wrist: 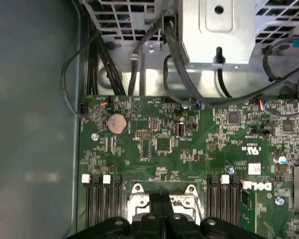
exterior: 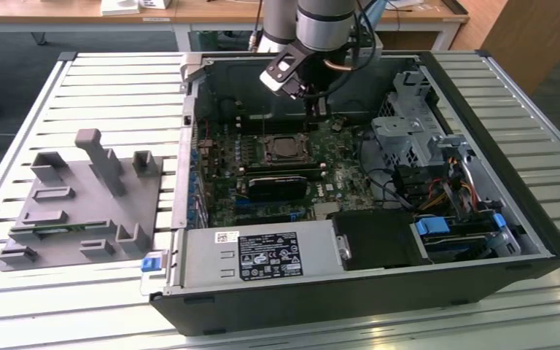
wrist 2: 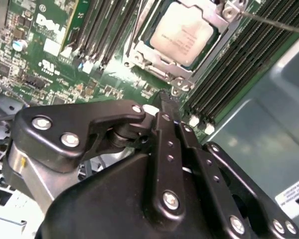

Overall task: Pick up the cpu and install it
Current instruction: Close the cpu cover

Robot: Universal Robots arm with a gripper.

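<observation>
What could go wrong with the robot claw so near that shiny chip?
The gripper hangs just beside the socket frame around the cpu. A slip could scrape the chip or knock it crooked. It might also bump the memory slots close alongside the socket.

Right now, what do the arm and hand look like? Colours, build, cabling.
Arm: silver-grey round tube segments, with a white and black block at the wrist. Dark cables run down beside it. Hand: matt black linkage fingers studded with silver screw heads, on a black body.
</observation>
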